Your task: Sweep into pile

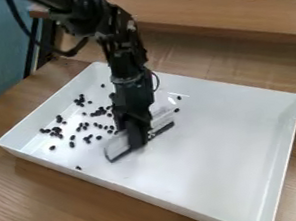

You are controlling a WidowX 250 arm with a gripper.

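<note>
Okay, main pile of dark beans (99, 111) lies scattered off the upper-left face of the scraper (118, 146), in the left part of the tray (232, 143). Scraper's long axis slants lower left to upper right in view, so a push toward the upper left, broadside, likely gathers most. Two strays (176, 110) sit past its upper-right end, probably needing a separate pass. Black gripper (139, 141) is closed around the scraper's middle, gripping it. Scraper: clear, flat, plastic-looking, dark strip along its lower edge. Beans: small, oval. Tray: glossy white, rectangular, raised rim. Tabletop (33, 201): brown wood grain.
</note>
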